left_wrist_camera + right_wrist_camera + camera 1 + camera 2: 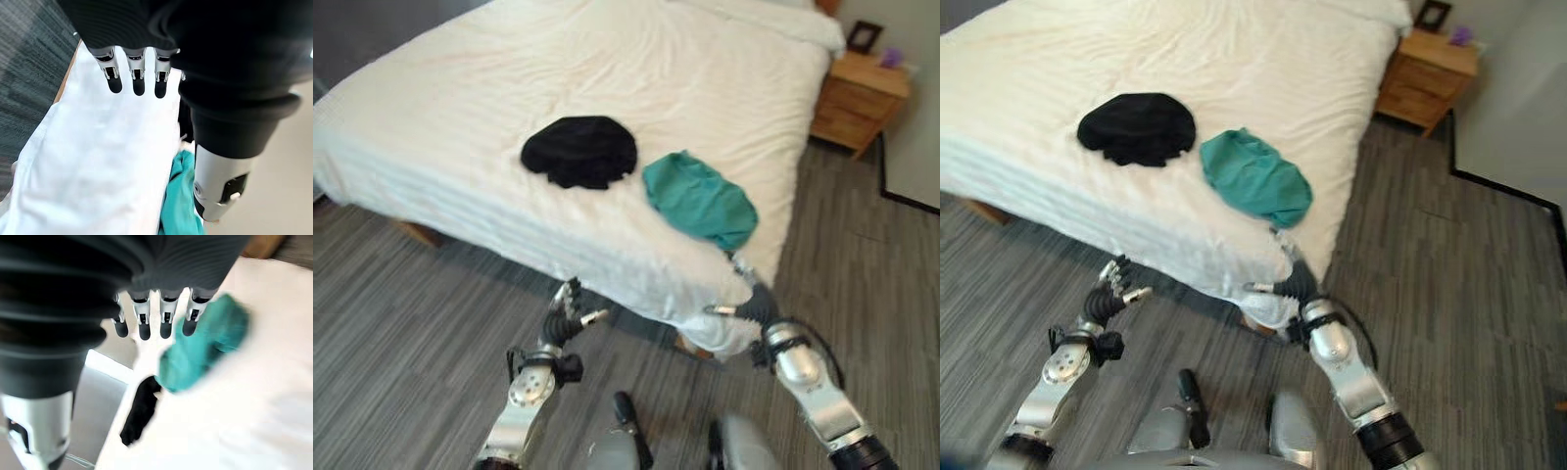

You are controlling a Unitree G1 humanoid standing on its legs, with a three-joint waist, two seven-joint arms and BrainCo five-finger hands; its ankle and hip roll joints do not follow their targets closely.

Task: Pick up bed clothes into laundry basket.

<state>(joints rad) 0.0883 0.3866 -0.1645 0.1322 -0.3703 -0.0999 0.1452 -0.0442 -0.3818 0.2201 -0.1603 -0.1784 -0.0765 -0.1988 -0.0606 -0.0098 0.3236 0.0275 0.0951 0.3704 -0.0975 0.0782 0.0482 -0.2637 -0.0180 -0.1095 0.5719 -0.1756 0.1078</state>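
Note:
A crumpled teal garment [700,199] lies on the white bed [558,88] close to its near corner. A black garment [579,150] lies bunched just left of it. My right hand [751,301] hovers at the bed's corner just below the teal garment [205,347], fingers straight and holding nothing. My left hand [566,313] hangs over the floor in front of the bed's side, below the black garment, fingers relaxed and empty. The left wrist view looks along the white cover towards the teal garment [178,196].
A wooden nightstand [857,98] with a small picture frame [864,36] stands at the far right beside the bed. Grey striped carpet [401,323] surrounds the bed. A white wall with dark skirting [911,201] runs along the right.

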